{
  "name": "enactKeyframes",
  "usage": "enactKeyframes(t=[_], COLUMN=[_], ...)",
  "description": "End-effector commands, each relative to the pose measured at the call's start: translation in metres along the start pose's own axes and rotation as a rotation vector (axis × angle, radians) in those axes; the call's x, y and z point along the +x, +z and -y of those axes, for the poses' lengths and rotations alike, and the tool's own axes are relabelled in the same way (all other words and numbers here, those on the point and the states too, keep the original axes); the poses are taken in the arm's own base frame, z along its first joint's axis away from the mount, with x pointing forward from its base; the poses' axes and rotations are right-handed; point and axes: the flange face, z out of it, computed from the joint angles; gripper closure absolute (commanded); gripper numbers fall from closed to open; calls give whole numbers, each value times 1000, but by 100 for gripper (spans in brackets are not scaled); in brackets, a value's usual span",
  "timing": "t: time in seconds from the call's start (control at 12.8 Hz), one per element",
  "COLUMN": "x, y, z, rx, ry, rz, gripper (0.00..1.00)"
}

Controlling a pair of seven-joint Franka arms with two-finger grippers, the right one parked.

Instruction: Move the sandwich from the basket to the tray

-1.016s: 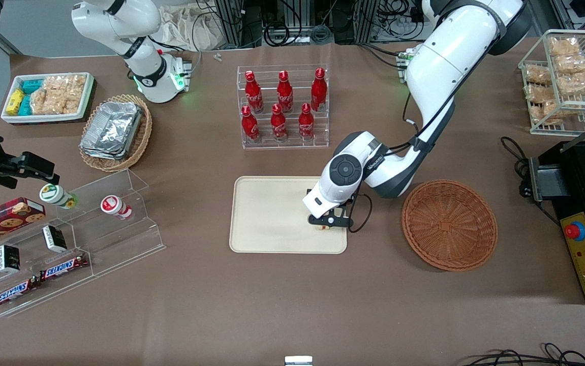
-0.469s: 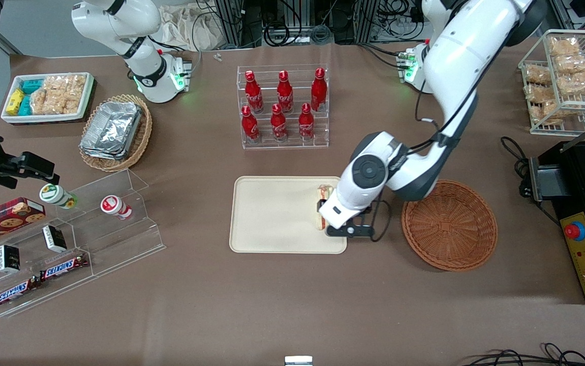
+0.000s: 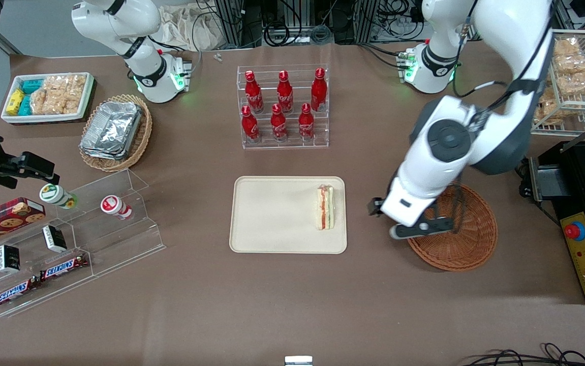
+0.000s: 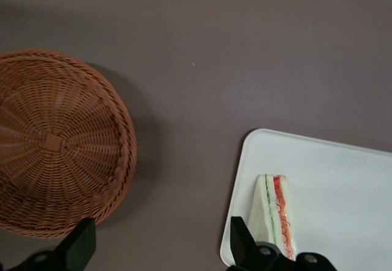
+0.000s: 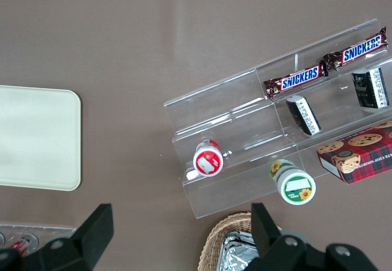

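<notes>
While the sandwich point(image 3: 325, 207) lies on the tray point(image 3: 272, 218) against its rim nearest the basket point(image 3: 462, 239), the gripper point(image 3: 399, 219) hangs with fingers spread, holding nothing, above bare desk between tray and basket; its 2 fingers touch neither.

The tray point(image 5: 37, 139) is seen on the surface point(image 5: 153, 32) with the sandwich on it; two Snickers bars point(image 5: 300, 78) are held on the acrylic stand point(image 5: 245, 130).
</notes>
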Motion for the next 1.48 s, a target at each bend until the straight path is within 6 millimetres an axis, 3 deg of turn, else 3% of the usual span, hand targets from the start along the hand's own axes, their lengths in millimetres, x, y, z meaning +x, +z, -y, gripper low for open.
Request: enactKeyframes(t=[0.0, 0.08, 0.23, 0.39, 0.55, 0.94, 1.25, 1.41], x=[20, 25, 44, 44, 53, 27, 4, 10], y=[-24, -32, -33, -31, -29, -45, -60, -63], z=[47, 61, 121, 140, 180, 174, 216, 233], rx=[-9, 1, 34, 64, 78, 78, -13, -38], ry=[-97, -119, -202, -224, -248, -207, -77, -55], rz=[3, 0, 34, 69, 93, 83, 104, 109], gripper=[1, 1, 1, 1, 1, 4, 1, 0])
